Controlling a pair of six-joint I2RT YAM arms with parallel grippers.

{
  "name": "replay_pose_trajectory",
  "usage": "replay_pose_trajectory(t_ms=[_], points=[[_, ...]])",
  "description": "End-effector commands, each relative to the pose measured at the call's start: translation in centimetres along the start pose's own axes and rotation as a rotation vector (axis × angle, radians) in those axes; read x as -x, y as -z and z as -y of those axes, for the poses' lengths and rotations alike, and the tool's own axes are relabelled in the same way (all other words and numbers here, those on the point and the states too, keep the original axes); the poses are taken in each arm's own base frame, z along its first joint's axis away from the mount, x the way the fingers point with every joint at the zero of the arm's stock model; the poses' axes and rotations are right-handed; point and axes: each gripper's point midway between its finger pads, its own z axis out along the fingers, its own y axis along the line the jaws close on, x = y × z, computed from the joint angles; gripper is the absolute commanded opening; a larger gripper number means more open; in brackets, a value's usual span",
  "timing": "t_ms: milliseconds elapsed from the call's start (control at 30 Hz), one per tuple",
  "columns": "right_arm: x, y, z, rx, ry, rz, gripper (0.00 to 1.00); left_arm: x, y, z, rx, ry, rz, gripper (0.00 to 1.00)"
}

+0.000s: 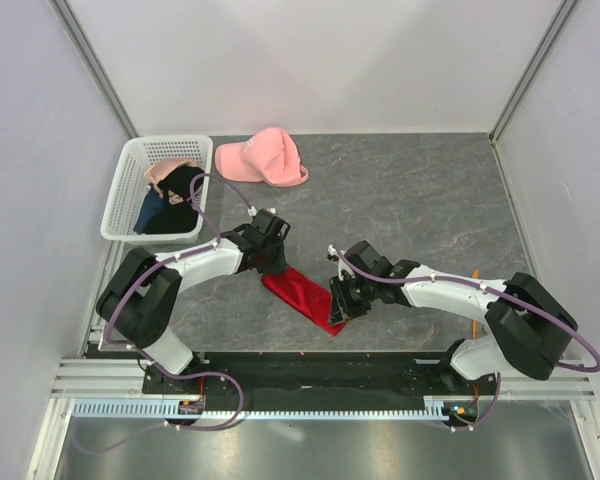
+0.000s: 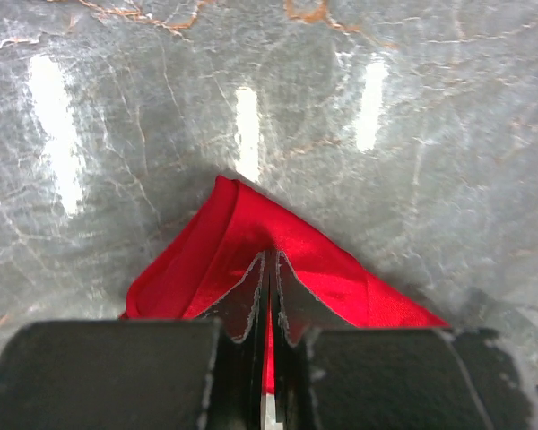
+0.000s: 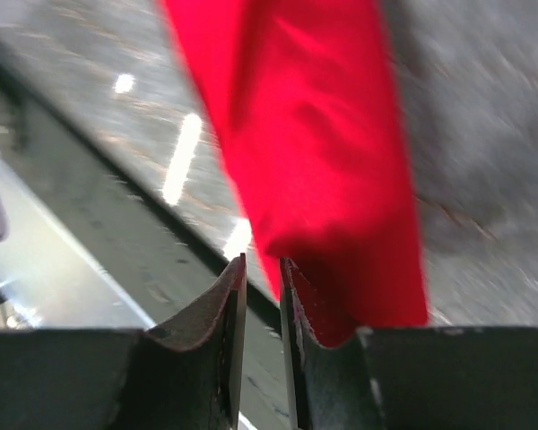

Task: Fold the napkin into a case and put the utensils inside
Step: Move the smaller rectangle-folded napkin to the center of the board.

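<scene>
Nearby, on the grey marbled table (image 1: 410, 190), a pink cap (image 1: 262, 160) is seen at the far side, just beside a white basket (image 1: 118, 200) that stands at the far left. Inside the basket a black garment (image 1: 180, 195) is heaped over a blue garment (image 1: 148, 213), with a peach-coloured cloth (image 1: 160, 172) tucked at the far end. Both the cap and the basket are well apart from the work.

The napkin (image 1: 302, 292) is laid near the front edge of the table, between the two arms, folded into a narrow red strip that runs diagonally. Its two ends are partly covered from above by the grippers.

The left gripper (image 2: 269, 260) is set on the far-left end of the strip. Its jaws are pressed together, and a thin sliver of red cloth is pinched between them.

The right gripper (image 3: 262, 262) is placed at the near-right end. Only a narrow slit is left between its jaws, and the cloth lies against the right-hand finger. Whether any of it is caught cannot be told, since the picture is blurred.

One thin orange utensil (image 1: 476, 327) is glimpsed beside the right arm's base — partly hidden by the arm, apart from the napkin.
</scene>
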Motion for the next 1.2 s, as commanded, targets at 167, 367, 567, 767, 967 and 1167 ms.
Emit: replay_pose_trajectory(t_ms=[167,367,567,767,967,1167], points=[[2.1,-0.6,4.4,-0.166,-0.035,0.116,0.27,0.9,0.0,-0.6,0.014,-0.039,0.055,0.05],[4.4,-0.6,6.8,-0.235,0.016,0.1,0.29,-0.9,1.3,-1.7,0.0,-0.001,0.047,0.05],[6.6,-0.6,6.8,-0.246,0.058,0.083,0.31,-2.2,2.6,-3.2,0.016,0.028,0.056,0.05],[7.3,-0.9,6.4,-0.231,0.076,0.075,0.33,-2.6,4.1,-4.3,0.038,0.062,0.082,0.05],[5.8,-1.6,5.5,-0.158,0.046,0.055,0.33,-2.4,4.7,-5.7,0.107,0.079,0.109,0.05],[5.5,-2.8,5.0,-0.147,0.051,0.06,0.34,-0.9,7.5,-5.3,0.056,0.132,0.221,0.08]])
